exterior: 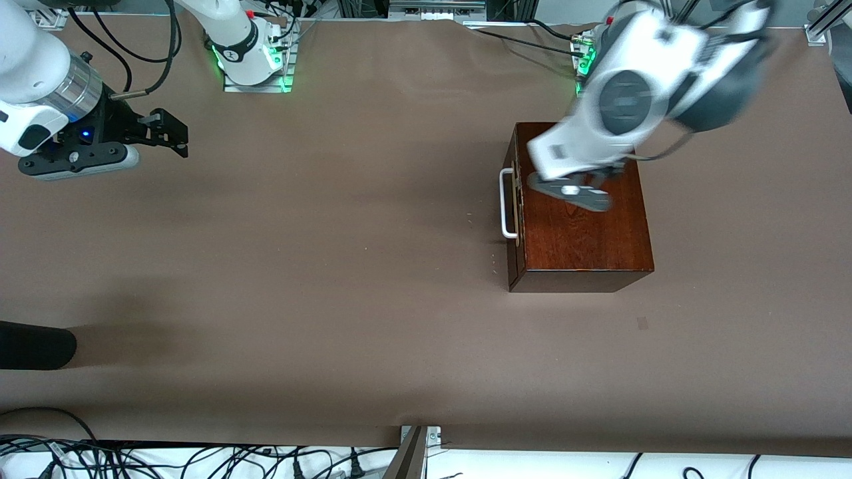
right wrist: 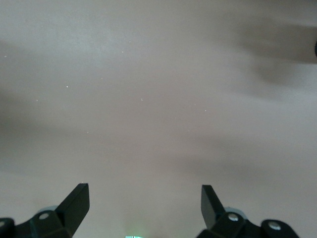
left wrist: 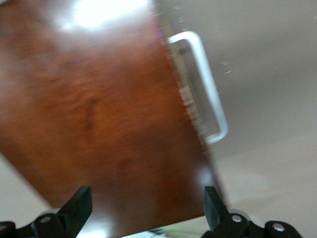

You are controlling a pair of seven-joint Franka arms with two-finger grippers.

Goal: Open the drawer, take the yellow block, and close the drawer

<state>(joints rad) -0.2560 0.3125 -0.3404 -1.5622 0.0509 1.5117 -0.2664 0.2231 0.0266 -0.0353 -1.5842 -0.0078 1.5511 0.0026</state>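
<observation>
The dark mahogany box (exterior: pixel 589 236) stands toward the left arm's end of the table. Its drawer (exterior: pixel 513 256) is shut, and the white bar handle (exterior: pixel 508 203) faces the right arm's end. My left gripper (exterior: pixel 582 185) hangs over the box's top, open and empty. In the left wrist view its fingertips (left wrist: pixel 79 203) frame the box top (left wrist: pixel 99 114), with the handle (left wrist: pixel 208 89) beside it. My right gripper (exterior: pixel 174 136) waits open and empty over bare table at the right arm's end; the right wrist view shows only tabletop between its fingertips (right wrist: pixel 77 201). The yellow block is out of view.
A black rounded object (exterior: pixel 33 346) lies at the table's edge at the right arm's end, nearer the front camera. Cables (exterior: pixel 200 459) run along the edge nearest the camera. The arm bases (exterior: pixel 256 56) stand at the farthest edge.
</observation>
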